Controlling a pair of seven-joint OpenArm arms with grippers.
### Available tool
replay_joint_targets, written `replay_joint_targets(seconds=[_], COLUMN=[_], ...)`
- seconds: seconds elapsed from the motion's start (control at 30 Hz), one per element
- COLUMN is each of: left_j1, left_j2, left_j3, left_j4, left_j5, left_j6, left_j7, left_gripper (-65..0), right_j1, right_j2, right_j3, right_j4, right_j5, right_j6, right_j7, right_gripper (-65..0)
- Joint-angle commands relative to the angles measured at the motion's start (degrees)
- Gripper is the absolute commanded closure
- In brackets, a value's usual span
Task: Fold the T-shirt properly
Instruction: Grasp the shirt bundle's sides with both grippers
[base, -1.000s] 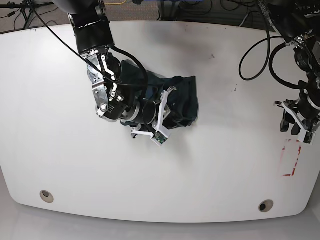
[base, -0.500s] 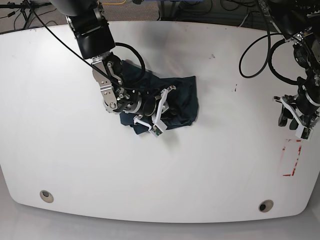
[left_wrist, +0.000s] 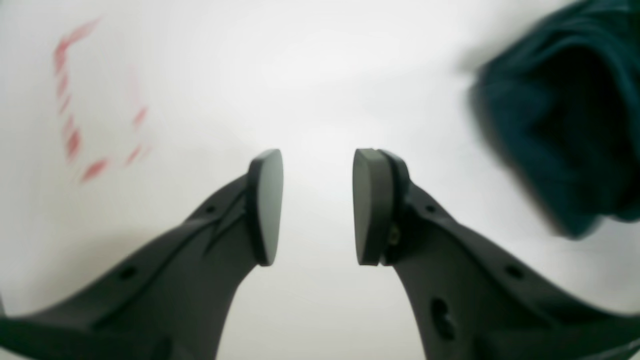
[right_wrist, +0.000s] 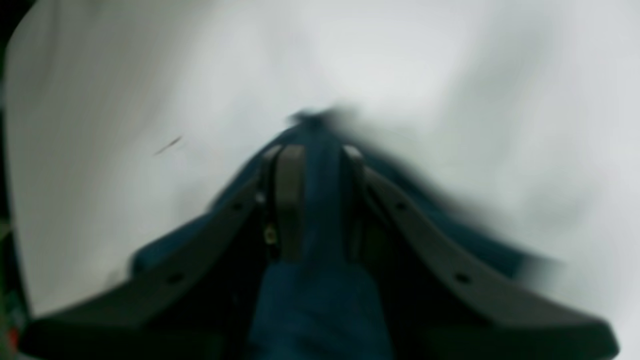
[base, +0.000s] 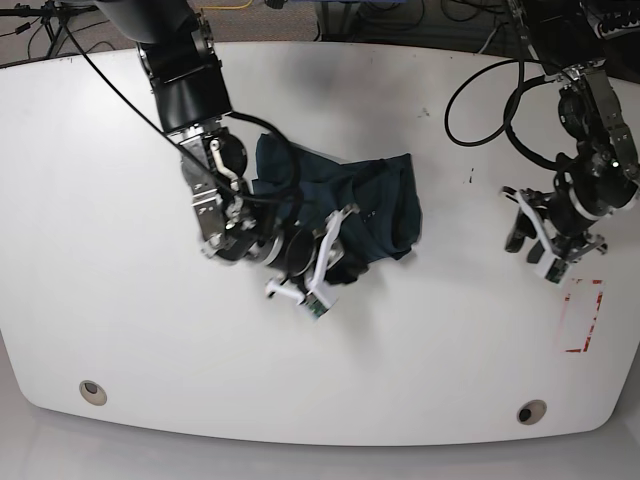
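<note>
White counter (base: 420, 330), two arms over it. The T-shirt (base: 365, 195), dark teal-navy, lay bunched and rumpled a little left of the counter's middle in the base view, not flat, edges folded over on themselves.

Right gripper (right_wrist: 315, 200) high over the shirt's near edge. Its fingers (right_wrist: 290, 200) stood narrow, a band of teal cloth pinched between them and more cloth gathered beneath; wrist picture blurred, but the grip was plain. In the base view the same gripper (base: 335, 262) sat against the cloth's lower left margin.

Left gripper (left_wrist: 315, 205) well apart from the shirt, over bare counter on the far side of the base view (base: 545, 250). Fingers (left_wrist: 265, 205) partly apart, nothing between them. Red marking (base: 583, 318) on the counter near it. From that wrist the shirt showed only as a blurred dark mass at upper right.
</note>
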Motion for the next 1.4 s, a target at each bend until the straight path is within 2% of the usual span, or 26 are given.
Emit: replay_joint_targets(seconds=[0.0, 0.13, 0.3, 0.5, 0.63, 0.77, 0.9, 1.03, 1.13, 1.37], left_j1=[-0.98, -0.89, -0.27, 0.17, 0.26, 0.26, -0.01, -0.45, -2.03, -8.10], left_j2=[1.23, 4.39, 8.26, 13.19, 14.77, 14.86, 14.50, 12.31, 11.08, 7.30], left_j3=[3.73, 10.50, 16.66, 19.73, 19.82, 19.64, 19.56, 19.91, 19.91, 19.82], left_j4=[2.35, 3.67, 3.84, 3.14, -0.29, -7.41, -14.80, -20.60, -24.20, -34.66], left_j5=[-0.67, -0.58, -0.49, -0.32, 0.39, 3.64, 5.04, 4.96, 5.04, 4.96], left_j6=[-0.08, -0.08, -0.08, -0.08, -0.08, -0.08, -0.08, -0.08, -0.08, -0.08], left_j7=[-1.27, -1.27, -1.27, -1.27, -1.27, -1.36, -1.80, -5.76, -8.13, -8.66], left_gripper=[-21.9, -21.9, -21.8, -21.8, -21.8, -21.8, -21.8, -21.8, -21.8, -21.8], right_j1=[1.41, 1.67, 1.94, 1.32, 0.09, -1.40, -2.46, -3.78, -5.09, -10.81], right_j2=[1.21, 5.17, 8.42, 9.47, 9.30, 9.30, 9.30, 9.47, 10.35, 13.43], right_j3=[1.88, 3.55, 3.72, 3.63, 3.55, 3.55, 3.46, 3.46, 3.72, 3.81], right_j4=[4.22, 6.24, 4.92, 2.99, -0.97, -6.51, -11.78, -16.71, -18.46, -16.27], right_j5=[0.64, 0.72, 0.81, 0.64, 0.55, 0.55, 0.55, 0.55, 0.55, 0.55], right_j6=[0.27, 0.27, 0.27, 0.53, 3.25, 5.01, 5.10, 6.24, 7.03, 7.03], right_j7=[-1.11, -2.07, -1.64, -1.20, 2.15, 8.21, 12.87, 18.32, 20.43, 21.93], right_gripper=[-12.2, -12.4, -12.4, -12.4, -12.0, -12.0, -11.9, -11.9, -11.7, -11.7])
